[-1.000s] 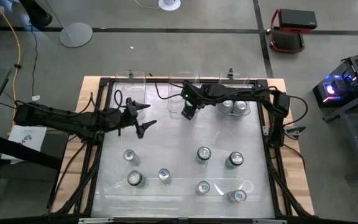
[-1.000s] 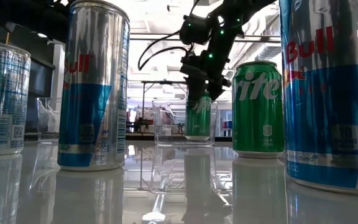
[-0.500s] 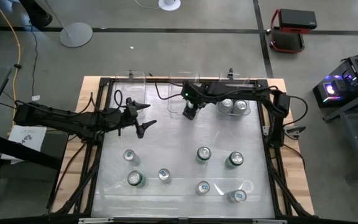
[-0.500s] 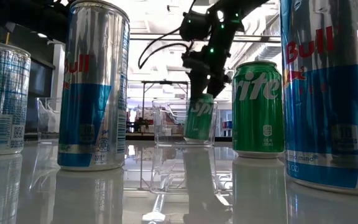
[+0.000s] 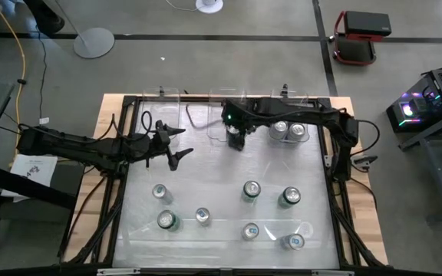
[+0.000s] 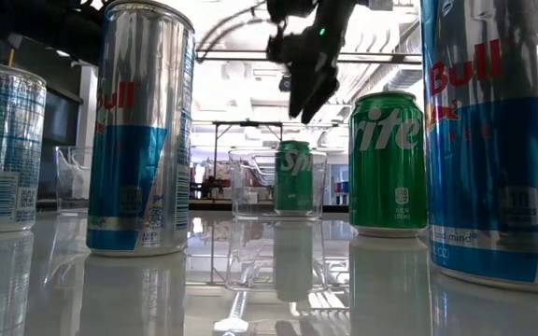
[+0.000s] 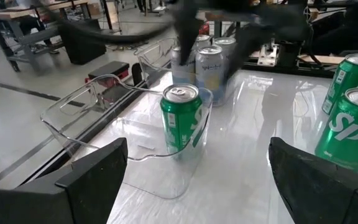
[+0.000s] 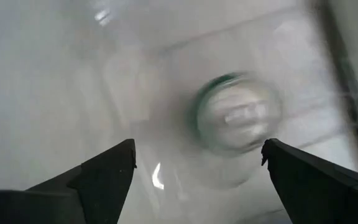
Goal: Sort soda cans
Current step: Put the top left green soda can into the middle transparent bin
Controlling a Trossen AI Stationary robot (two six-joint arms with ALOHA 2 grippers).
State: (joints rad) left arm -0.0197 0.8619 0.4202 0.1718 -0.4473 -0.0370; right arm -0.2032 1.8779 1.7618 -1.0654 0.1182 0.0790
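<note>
Motion blur smears the green can (image 8: 236, 118) under the right wrist camera.

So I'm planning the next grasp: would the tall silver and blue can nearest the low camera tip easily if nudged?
Probably yes. The silver and blue can is tall and slim on a narrow base, so a push near the top would likely topple it. The table looks glossy, so a low push might slide it instead. Its smooth round wall may slip in a tool.
</note>
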